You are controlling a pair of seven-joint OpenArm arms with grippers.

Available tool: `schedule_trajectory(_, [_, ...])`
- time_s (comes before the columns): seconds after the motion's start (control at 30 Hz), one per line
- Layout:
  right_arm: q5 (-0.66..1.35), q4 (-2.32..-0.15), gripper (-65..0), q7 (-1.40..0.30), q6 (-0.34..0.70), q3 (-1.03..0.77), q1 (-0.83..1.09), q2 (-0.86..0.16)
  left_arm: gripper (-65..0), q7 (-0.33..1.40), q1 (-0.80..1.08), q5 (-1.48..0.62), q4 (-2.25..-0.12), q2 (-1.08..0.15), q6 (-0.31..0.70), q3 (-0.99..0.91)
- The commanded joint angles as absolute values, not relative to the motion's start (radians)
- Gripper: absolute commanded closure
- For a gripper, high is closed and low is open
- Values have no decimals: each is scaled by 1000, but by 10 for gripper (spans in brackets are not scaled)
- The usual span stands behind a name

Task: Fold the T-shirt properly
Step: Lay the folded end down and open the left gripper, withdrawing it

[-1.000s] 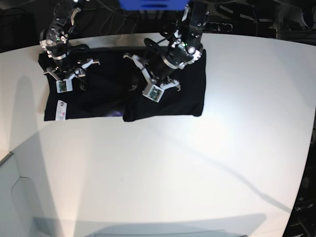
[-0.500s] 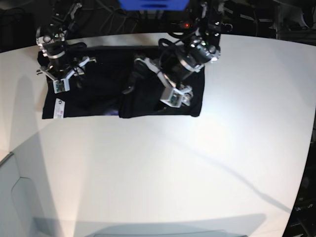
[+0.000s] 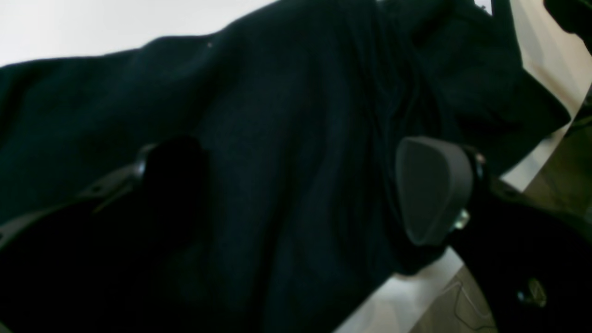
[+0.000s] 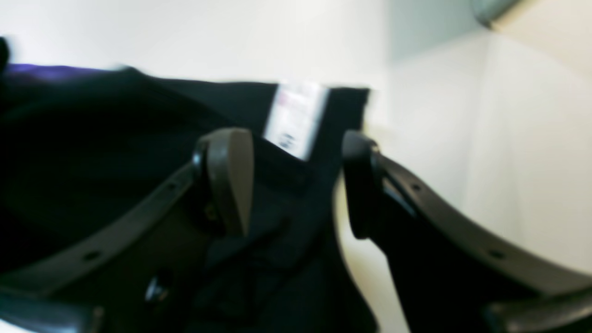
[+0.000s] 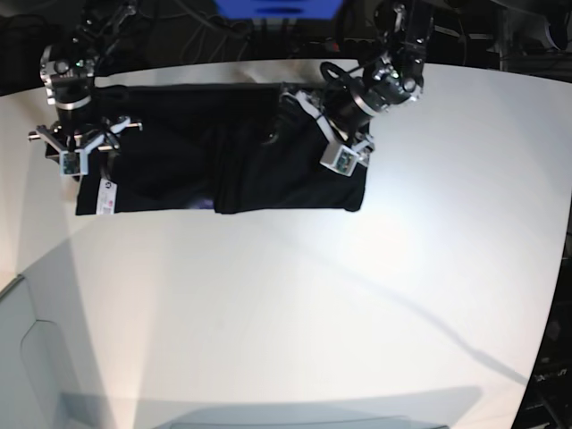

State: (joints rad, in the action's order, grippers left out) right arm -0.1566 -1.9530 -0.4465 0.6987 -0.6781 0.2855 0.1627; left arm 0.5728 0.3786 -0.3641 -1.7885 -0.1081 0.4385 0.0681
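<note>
1. T-shirt: black, lying flat as a wide rectangle at the far side of the white bench, its near hem running roughly parallel to the bench's near edge.
2. In front of that near hem the bench is bare and open all the way to the camera; there is also free room off the shirt's right end in the base view.
3. A vertical fold line shows about mid-length, where one layer overlaps the other; a trace of purple peeks out at the near hem by it.
4. A small white label sits at the near corner on the base view's left; the right wrist view shows the same label close to the cloth's edge.
5. Right gripper hangs above the shirt's left end in the base view, its jaws spread apart with nothing between them but cloth below; one finger is over the fabric, the other past the edge over bare bench.
6. Left gripper hovers over the shirt's right half in the base view, jaws wide apart and holding nothing; its pad stands above rumpled black cloth.
7. Beyond the far edge: dark clutter, cables and a blue panel.
</note>
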Motion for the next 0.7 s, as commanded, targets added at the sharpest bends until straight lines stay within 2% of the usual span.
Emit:
schedule_trajectory(0.0, [-145, -1956, -320, -447, 698, -704, 257, 157, -650, 550, 375, -378, -1811, -111, 446, 62])
schedule_trajectory(0.13, [-147, -1916, -322, -541, 698, -809, 182, 157, -650, 553, 380, -450, -1845, -116, 446, -62])
schedule_trajectory(0.37, [-147, -1873, -322, -605, 698, -881, 133, 157, -650, 555, 374, -848, -1863, -160, 446, -384])
schedule_trajectory(0.53, [-147, -1810, -319, -599, 698, -886, 130, 157, -650, 556, 378, -894, -1860, -257, 441, -367])
schedule_trajectory(0.67, [-147, -1782, -319, -598, 698, -885, 130, 157, -650, 555, 375, -788, -1867, -300, 433, -177])
